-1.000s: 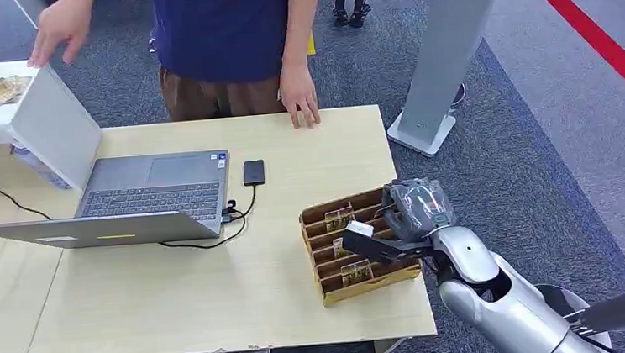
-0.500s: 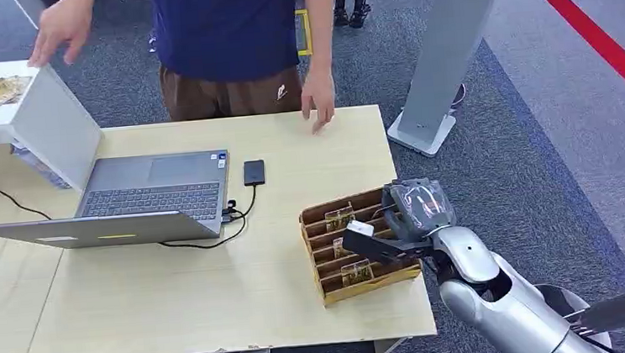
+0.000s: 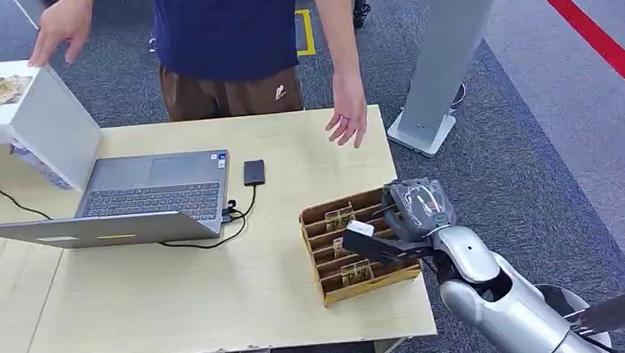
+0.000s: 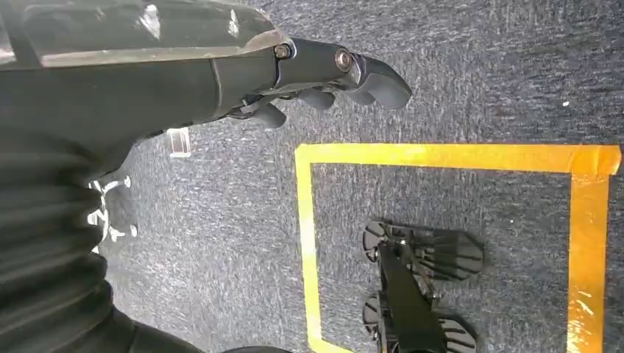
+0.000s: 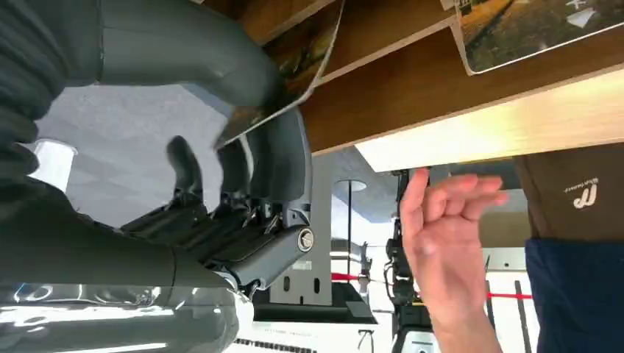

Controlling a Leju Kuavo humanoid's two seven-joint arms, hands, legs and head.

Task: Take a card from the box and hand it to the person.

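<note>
Face and shoulders of the person (image 3: 226, 31) are being cut off by the top edge of the head view; one open hand (image 3: 349, 123) is hanging over the far table edge, upper centre, and the same hand is appearing in the right wrist view, fingers spread. Part of the slotted cardboard box (image 3: 333, 263), lower right of centre on the table (image 3: 176, 305), is sitting hidden behind the right hand (image 3: 401, 220). The box is holding several cards standing in its slots; one such card (image 5: 530, 29) is showing at the upper right of the right wrist view. That view is also revealing what the head view blurs: thumb and fingers (image 5: 276, 158) are pinching a card (image 5: 294, 77) at the box. The left hand (image 4: 309, 70), upper part of the left wrist view, is hanging over dark carpet with fingers loosely curled, holding nothing. An opened laptop (image 3: 138, 199) is occupying the table's left half.
</note>
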